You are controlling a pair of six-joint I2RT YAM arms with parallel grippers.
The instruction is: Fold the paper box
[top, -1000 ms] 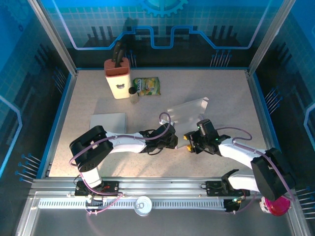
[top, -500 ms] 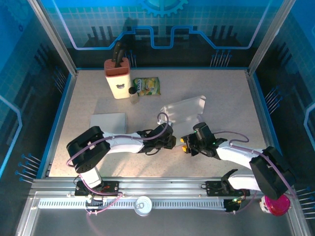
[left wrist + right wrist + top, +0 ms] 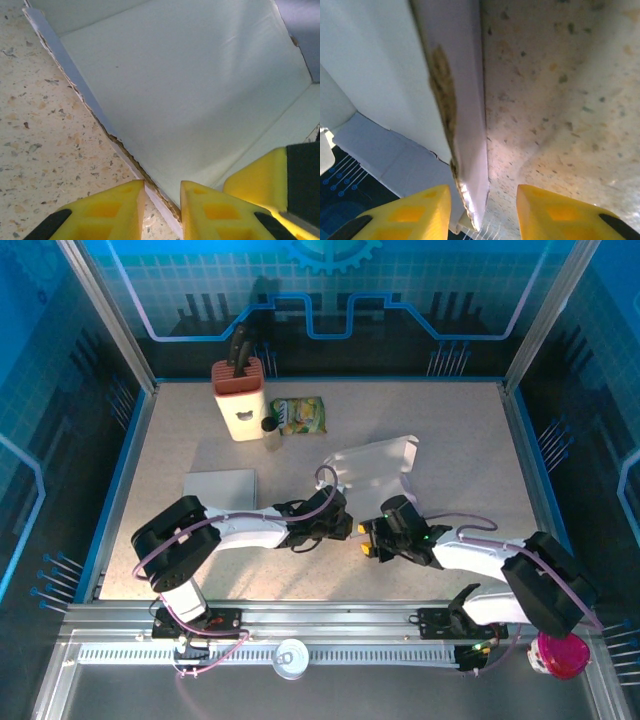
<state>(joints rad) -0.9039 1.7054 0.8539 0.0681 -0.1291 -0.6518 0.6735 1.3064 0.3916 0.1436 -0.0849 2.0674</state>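
Placed right of centre on the speckled table [image 3: 170, 450]: white paper box [image 3: 378, 465], half raised, with flaps standing at its far right corner. Met by both arms at its near left corner. Straddled there along a low panel edge by the left gripper [image 3: 347, 527], reaching in from the left; in the left wrist view, yellow fingers [image 3: 112, 210] drawn narrow, with the ragged cardboard edge loose between them and the pale inner panel stretching away beyond. Straddled just to the right by the right gripper [image 3: 366, 538]; in the right wrist view, fingers [image 3: 415, 212] set moderately apart either side of an upright wall, with the wall close against one finger and bare table showing before the other, so not clamped. At the far left: knife block [image 3: 238, 398], small dark bottle [image 3: 270, 430] just beside it, green snack packet [image 3: 299, 416] to the right of that. Left of the box, well apart from it: flat grey sheet [image 3: 220, 488]
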